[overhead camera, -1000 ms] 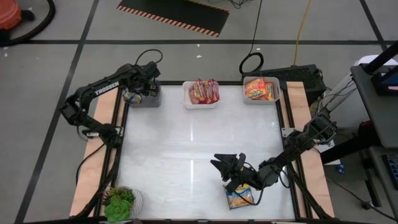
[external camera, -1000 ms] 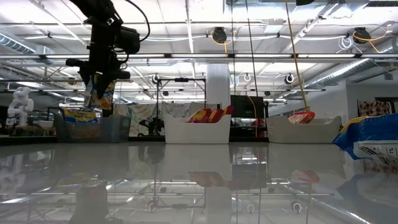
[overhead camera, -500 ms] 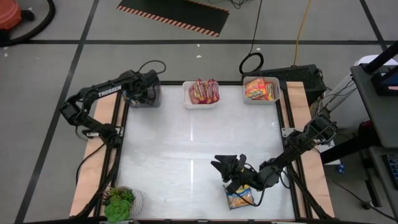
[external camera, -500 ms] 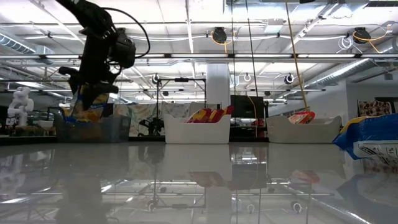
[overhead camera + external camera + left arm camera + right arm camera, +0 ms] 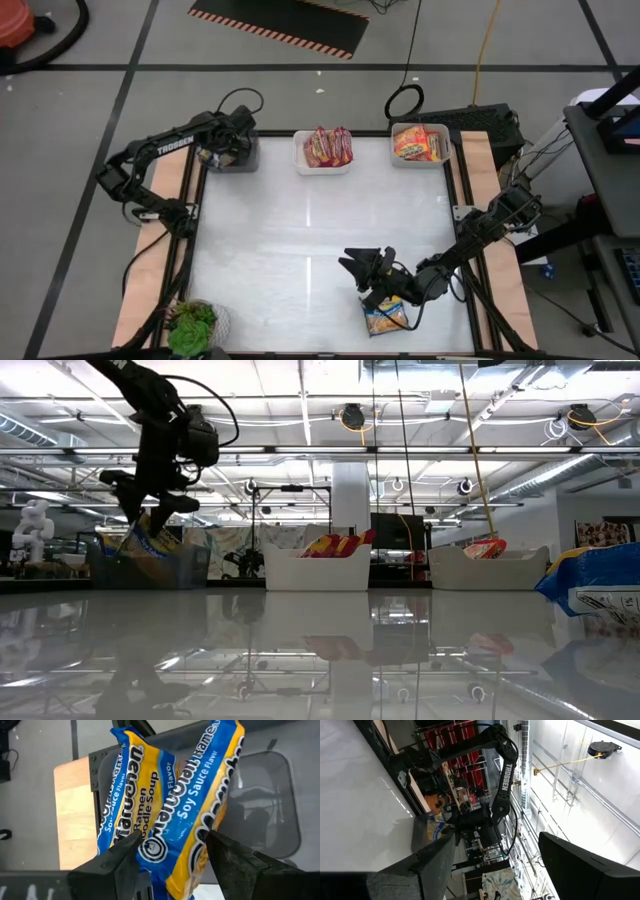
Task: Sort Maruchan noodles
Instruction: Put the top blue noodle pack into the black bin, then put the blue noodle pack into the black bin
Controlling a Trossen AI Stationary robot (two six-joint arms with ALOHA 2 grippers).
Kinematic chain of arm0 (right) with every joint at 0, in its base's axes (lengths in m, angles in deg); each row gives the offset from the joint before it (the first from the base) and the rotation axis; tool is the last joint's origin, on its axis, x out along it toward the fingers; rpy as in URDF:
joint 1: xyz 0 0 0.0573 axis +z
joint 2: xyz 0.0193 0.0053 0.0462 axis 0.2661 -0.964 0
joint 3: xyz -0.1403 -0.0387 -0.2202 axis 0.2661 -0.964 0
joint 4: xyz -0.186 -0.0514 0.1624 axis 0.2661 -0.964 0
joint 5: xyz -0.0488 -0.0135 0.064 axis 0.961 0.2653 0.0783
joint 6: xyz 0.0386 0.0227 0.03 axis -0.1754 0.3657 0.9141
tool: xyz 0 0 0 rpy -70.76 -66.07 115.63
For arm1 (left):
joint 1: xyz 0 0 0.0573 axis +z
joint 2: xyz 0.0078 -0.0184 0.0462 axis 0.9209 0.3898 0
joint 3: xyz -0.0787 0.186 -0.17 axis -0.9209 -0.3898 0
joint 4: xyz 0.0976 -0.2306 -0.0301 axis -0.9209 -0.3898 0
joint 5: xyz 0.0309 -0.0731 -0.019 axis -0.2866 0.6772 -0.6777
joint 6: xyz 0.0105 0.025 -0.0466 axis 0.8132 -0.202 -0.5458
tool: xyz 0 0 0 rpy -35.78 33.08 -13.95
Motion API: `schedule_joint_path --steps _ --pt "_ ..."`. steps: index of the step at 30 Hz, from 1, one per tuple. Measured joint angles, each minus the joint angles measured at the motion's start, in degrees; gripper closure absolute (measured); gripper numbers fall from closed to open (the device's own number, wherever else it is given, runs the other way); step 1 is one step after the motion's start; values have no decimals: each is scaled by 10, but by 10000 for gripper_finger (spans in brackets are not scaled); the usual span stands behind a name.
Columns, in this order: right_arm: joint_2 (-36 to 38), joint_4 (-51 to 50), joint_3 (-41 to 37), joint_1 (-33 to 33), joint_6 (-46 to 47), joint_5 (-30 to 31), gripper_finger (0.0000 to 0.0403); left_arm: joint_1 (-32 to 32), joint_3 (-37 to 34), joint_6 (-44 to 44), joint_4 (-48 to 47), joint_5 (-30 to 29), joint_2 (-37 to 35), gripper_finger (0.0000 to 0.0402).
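Note:
My left gripper (image 5: 228, 150) hangs over a clear bin (image 5: 240, 160) at the table's far left corner, fingers apart and slanting down. One blue-and-yellow Maruchan packet (image 5: 200, 805) stands between its fingers, leaning in the bin (image 5: 150, 545). A second blue-and-yellow packet (image 5: 125, 795) sits beside it in the bin. My right gripper (image 5: 362, 268) waits open over the near right of the table, with nothing between its fingers. Another blue-and-yellow packet (image 5: 385, 318) lies flat on the table beside it. My left gripper comes at the packet from above, slanting down, one finger (image 5: 125, 857) on each side of the packet's near end (image 5: 175, 855). I cannot tell whether the fingers touch it. The packet leans tilted inside the bin.
A white bin with red packets (image 5: 326, 148) stands at the far middle, and a white bin with orange packets (image 5: 420, 143) at the far right. A green plant (image 5: 192, 327) sits at the near left corner. The middle of the table (image 5: 300, 230) is bare.
My left gripper has sunk toward the clear bin with the blue-and-yellow packet and tipped a little, and its fingers have spread apart. The packet, which hung upright below the fingers, now leans slanted in the bin.

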Motion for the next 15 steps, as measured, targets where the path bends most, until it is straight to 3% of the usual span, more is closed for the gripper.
schedule_joint_path --steps 7,15 --pt "0 0 0 0 0 0 122 3 0 12 -18 34 -7 174" --pt "0 0 0 0 5 0 122 10 27 35 -66 36 -77 174"
